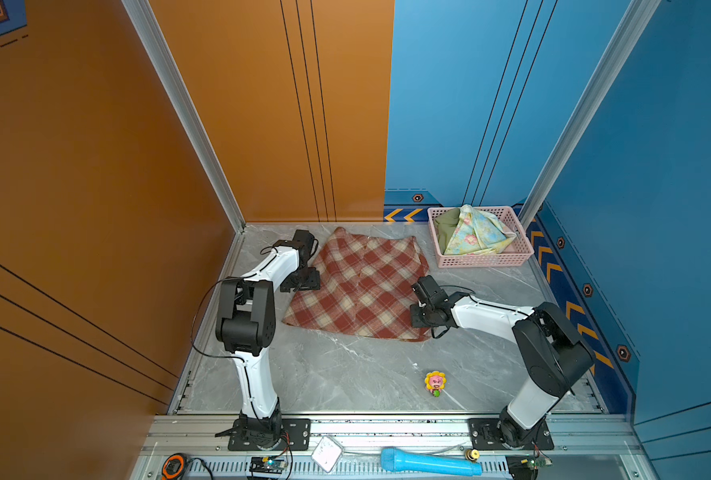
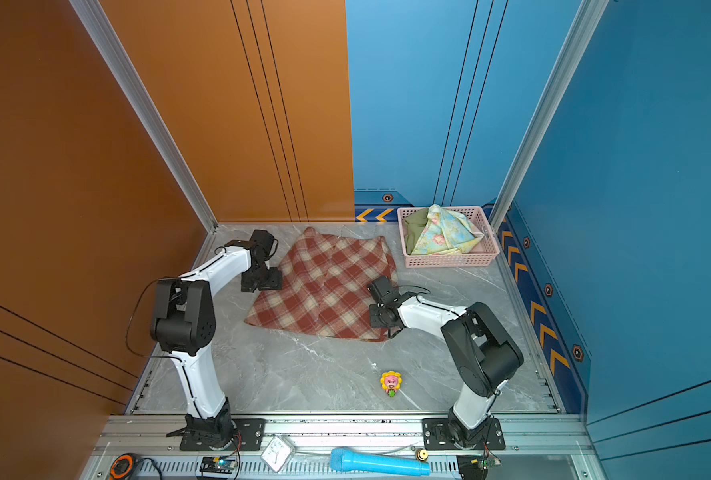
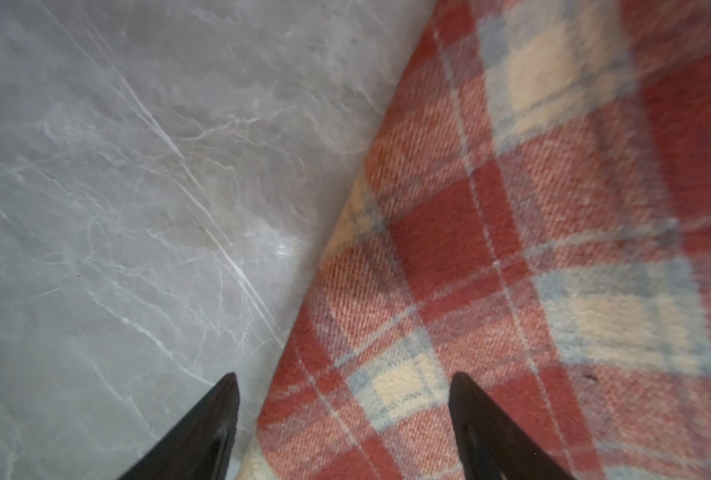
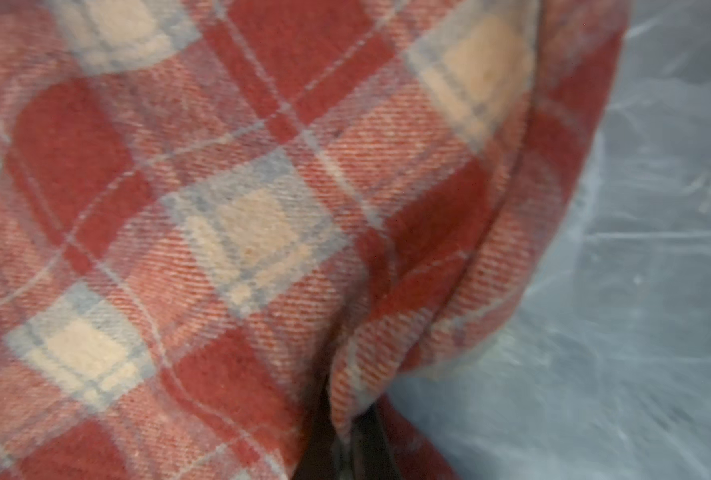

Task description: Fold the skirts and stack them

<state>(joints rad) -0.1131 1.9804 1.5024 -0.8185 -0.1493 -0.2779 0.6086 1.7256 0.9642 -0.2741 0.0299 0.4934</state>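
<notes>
The red-and-cream plaid skirt (image 1: 358, 282) (image 2: 324, 286) lies spread flat on the grey marble table (image 1: 345, 374). My left gripper (image 1: 302, 282) (image 3: 343, 378) hangs over its left edge, open, one finger over the table and one over the cloth. At the skirt's right edge my right gripper (image 1: 422, 316) (image 4: 345, 419) is shut on a pinched fold of the plaid. The floral skirt (image 1: 476, 235) (image 2: 441, 235) and the olive green skirt (image 1: 445, 228) (image 2: 414, 226) sit bunched in the pink basket (image 1: 482, 261).
The basket stands at the back right corner against the blue wall. A small yellow flower toy (image 1: 435, 383) stands on the table's front part. A blue microphone (image 1: 428, 461) lies on the front rail. An orange wall closes the left side.
</notes>
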